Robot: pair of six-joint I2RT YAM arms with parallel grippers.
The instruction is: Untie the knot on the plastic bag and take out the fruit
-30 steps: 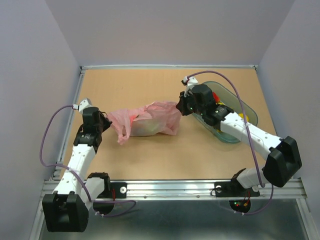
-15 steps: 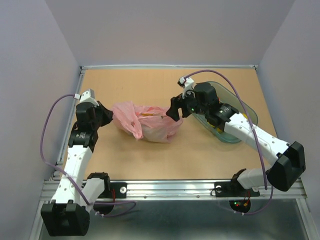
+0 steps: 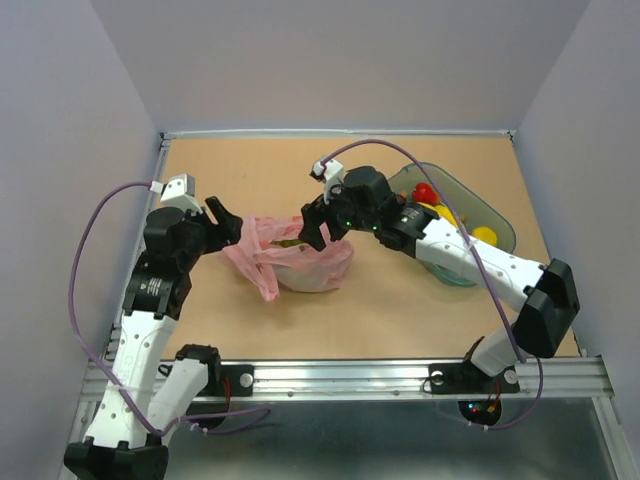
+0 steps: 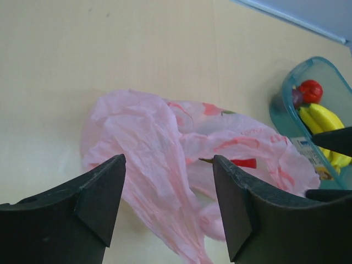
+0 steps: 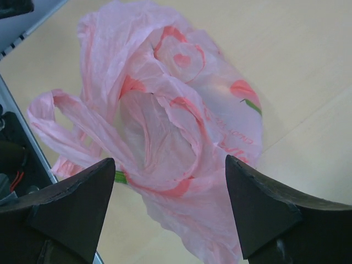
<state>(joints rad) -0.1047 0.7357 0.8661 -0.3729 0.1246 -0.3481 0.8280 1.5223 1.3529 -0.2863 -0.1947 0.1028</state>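
Observation:
The pink plastic bag (image 3: 292, 258) lies slumped at the table's middle, crumpled, its mouth gaping toward the right wrist camera. No tied knot shows; a loose handle loop (image 5: 58, 113) and a pink tail (image 3: 266, 285) trail off it. The fruit in the bag is mostly hidden by the plastic; only a green sliver (image 5: 120, 177) peeks out. My left gripper (image 3: 232, 222) (image 4: 168, 159) stands open just left of the bag, above its folds. My right gripper (image 3: 308, 225) (image 5: 170, 159) is open over the bag's right side, holding nothing.
A teal tray (image 3: 500, 222) at the right holds a red fruit (image 3: 425, 193), yellow bananas (image 4: 322, 118) and a dark purple fruit (image 4: 297, 98). Grey walls close in the table on three sides.
Both grippers have opened and let go of the bag, which has slumped into a heap. The right arm has swung left over it; the left arm has moved toward it.

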